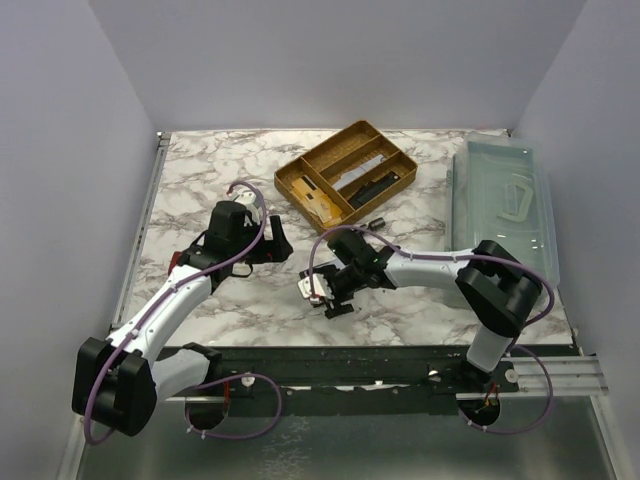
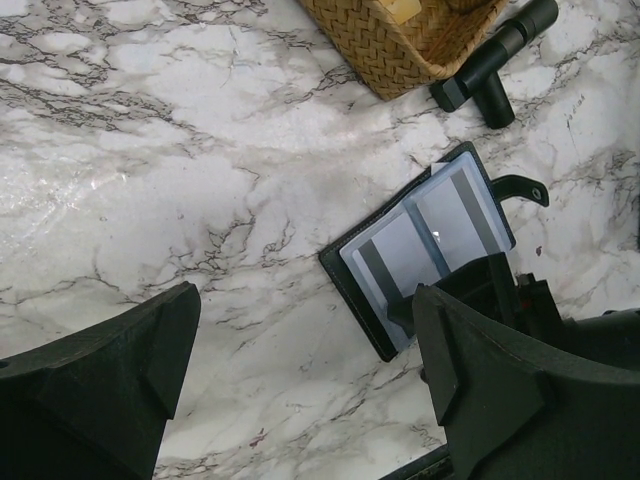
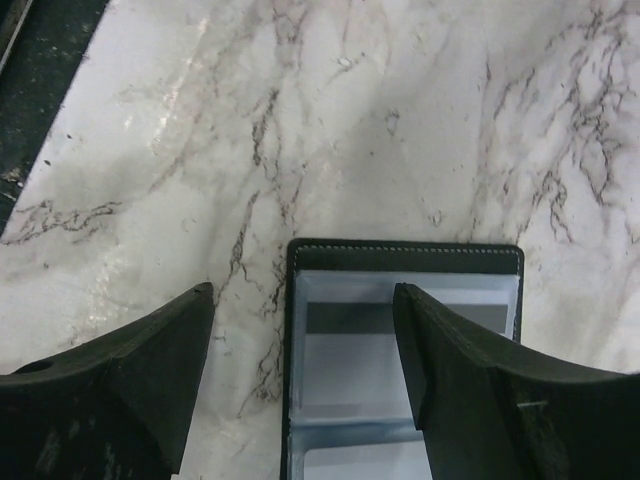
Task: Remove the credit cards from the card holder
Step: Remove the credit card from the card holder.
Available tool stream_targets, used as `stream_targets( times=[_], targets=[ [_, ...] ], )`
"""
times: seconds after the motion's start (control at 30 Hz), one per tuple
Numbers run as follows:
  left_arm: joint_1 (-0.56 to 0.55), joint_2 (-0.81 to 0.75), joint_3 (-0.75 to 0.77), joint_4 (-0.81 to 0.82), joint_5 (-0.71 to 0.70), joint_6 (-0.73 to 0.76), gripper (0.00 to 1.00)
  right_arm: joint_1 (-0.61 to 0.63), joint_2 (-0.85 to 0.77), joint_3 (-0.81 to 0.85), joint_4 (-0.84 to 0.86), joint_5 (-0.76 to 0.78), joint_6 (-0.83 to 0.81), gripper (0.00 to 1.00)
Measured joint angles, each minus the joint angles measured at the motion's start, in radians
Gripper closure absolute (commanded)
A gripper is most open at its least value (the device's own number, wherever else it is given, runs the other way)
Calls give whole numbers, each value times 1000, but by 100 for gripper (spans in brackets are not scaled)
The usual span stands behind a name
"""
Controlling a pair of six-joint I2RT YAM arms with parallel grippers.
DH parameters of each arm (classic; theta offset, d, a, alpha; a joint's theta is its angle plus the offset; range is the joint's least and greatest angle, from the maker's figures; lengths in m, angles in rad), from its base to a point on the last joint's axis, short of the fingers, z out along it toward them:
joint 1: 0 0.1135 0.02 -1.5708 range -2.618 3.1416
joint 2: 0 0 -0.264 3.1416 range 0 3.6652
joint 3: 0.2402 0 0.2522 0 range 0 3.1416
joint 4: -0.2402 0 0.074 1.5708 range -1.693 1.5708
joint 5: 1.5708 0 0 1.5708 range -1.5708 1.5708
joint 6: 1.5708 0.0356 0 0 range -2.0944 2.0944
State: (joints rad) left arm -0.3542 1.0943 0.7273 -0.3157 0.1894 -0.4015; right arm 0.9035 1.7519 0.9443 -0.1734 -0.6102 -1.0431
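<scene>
Status: no card is out yet. Card holder (image 2: 352,285) lies opened flat on the marble table (image 2: 150,150), between the two arms and directly beneath the right gripper (image 3: 300,300).

Count: one holder; two credit cards (image 2: 400,255) visible, one per half, both seated in their pockets. Any stacked beneath cannot be told.

Left gripper (image 2: 305,320) hovers just beside the holder, fingers (image 2: 120,370) spread wide and empty. Right fingers (image 3: 120,390) stand apart, one above the holder, one above bare marble, clamped on nothing.

Judgement: holder is open; every extraction remains.
</scene>
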Motion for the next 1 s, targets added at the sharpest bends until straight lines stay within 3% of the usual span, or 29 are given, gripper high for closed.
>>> stream_targets(
  times=[0.2, 0.5, 0.67, 1.0],
  targets=[
    [0, 2, 0, -2, 0, 3, 13, -51, 3, 5, 1, 19, 61, 27],
    [1, 24, 0, 0, 56, -25, 18, -74, 29, 26, 29, 35, 165, 51],
    [2, -23, -51, 64, 127, -134, 18, -102, 26, 26, 37, 26, 213, 75],
    [2, -42, -242, 303, 279, -387, 21, -177, -6, 25, 35, -52, 278, 84]
  ],
)
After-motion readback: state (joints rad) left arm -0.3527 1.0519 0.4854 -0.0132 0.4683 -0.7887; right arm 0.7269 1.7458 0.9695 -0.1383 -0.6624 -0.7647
